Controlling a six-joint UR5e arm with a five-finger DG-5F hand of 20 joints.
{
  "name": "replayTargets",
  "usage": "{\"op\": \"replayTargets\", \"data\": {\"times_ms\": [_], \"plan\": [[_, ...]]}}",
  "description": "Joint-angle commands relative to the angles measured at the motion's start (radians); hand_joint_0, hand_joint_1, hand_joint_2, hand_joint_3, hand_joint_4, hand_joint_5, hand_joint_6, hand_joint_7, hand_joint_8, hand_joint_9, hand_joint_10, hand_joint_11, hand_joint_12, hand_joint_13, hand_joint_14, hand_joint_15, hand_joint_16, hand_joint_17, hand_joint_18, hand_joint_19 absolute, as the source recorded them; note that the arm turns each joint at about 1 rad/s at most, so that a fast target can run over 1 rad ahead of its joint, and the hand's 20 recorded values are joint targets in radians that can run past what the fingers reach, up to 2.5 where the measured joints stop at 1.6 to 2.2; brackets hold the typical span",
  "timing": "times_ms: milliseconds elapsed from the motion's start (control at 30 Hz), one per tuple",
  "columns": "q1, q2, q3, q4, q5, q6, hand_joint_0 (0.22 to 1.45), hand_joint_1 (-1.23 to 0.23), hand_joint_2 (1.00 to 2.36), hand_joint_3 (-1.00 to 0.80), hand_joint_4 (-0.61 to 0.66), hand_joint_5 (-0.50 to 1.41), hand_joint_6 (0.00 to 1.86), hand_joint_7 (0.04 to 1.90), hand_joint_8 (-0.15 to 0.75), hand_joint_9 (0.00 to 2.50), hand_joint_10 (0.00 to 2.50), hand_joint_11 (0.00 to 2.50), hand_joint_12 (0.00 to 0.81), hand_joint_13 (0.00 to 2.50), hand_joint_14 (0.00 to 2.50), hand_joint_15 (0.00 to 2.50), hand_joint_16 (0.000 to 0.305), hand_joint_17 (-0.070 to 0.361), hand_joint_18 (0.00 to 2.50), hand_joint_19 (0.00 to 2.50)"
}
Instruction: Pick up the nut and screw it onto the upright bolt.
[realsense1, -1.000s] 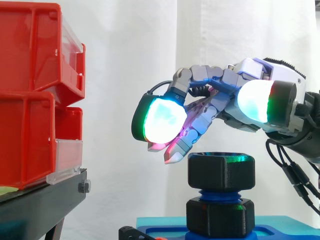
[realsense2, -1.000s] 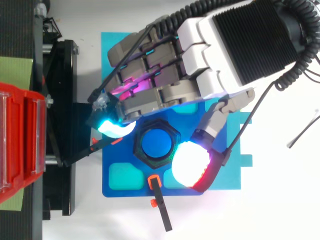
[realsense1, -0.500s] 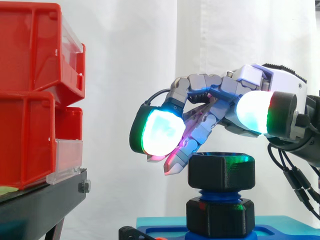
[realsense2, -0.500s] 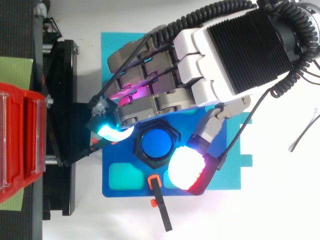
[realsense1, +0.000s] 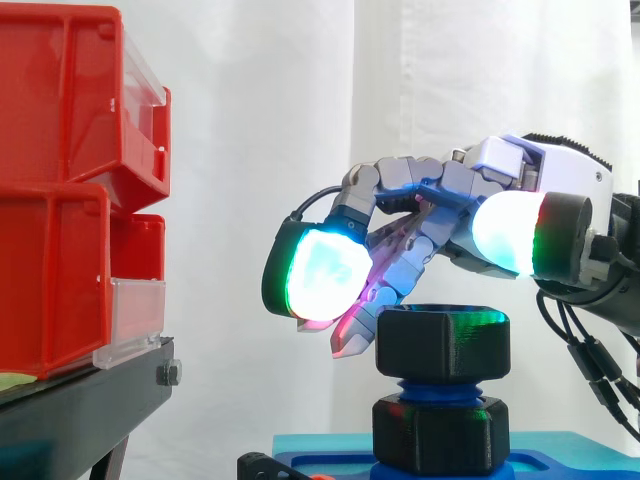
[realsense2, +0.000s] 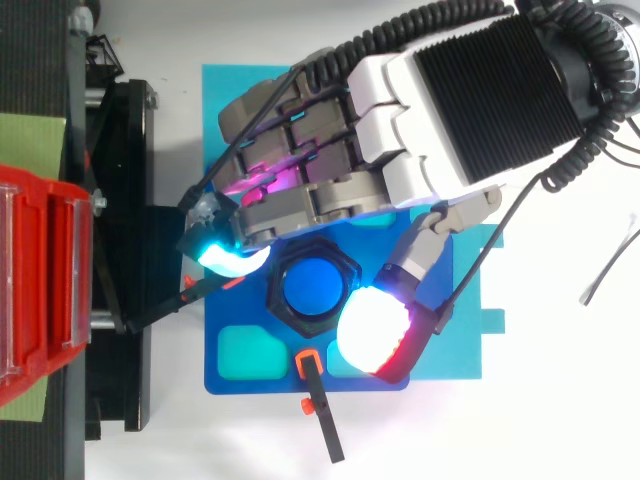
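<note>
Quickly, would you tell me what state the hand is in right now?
Hand: open, holding nothing, poised just above the upper nut.

Nothing legible shows anywhere. The red bins (realsense1: 60, 230) have plain walls and clear front panels with no readable print. The black nut (realsense1: 441, 343), the blue base (realsense2: 225, 305) under it and the white and black casing of the hand (realsense2: 440, 110) carry no letters, numbers or signs that can be made out.
</note>
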Motion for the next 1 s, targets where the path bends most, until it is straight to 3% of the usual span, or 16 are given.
{"op": "replayTargets", "data": {"times_ms": [0, 300, 800, 967], "plan": [[-0.003, 0.000, 0.000, -0.007, 0.000, 0.000, 0.54, -0.26, 1.00, -0.50, 0.20, -0.06, 0.50, 0.99, 0.241, 1.16, 0.00, 0.03, 0.171, 0.91, 0.00, 0.00, 0.019, 0.044, 0.71, 0.22], [-0.003, 0.000, 0.000, -0.044, 0.000, 0.014, 0.54, -0.25, 1.00, -0.50, 0.21, -0.04, 0.50, 1.04, 0.239, 1.16, 0.00, 0.03, 0.169, 0.91, 0.00, 0.00, 0.019, 0.043, 0.71, 0.22], [-0.001, 0.000, 0.000, -0.050, 0.000, 0.012, 0.52, -0.26, 1.00, -0.50, 0.19, -0.02, 0.51, 1.11, 0.241, 1.24, 0.00, 0.04, 0.161, 0.96, 0.00, 0.00, 0.021, 0.047, 0.75, 0.21], [-0.011, 0.000, 0.000, -0.071, 0.000, 0.012, 0.52, -0.26, 1.00, -0.50, 0.16, 0.01, 0.51, 1.19, 0.241, 1.30, 0.00, 0.05, 0.156, 1.01, 0.00, 0.00, 0.021, 0.047, 0.78, 0.20]]}}
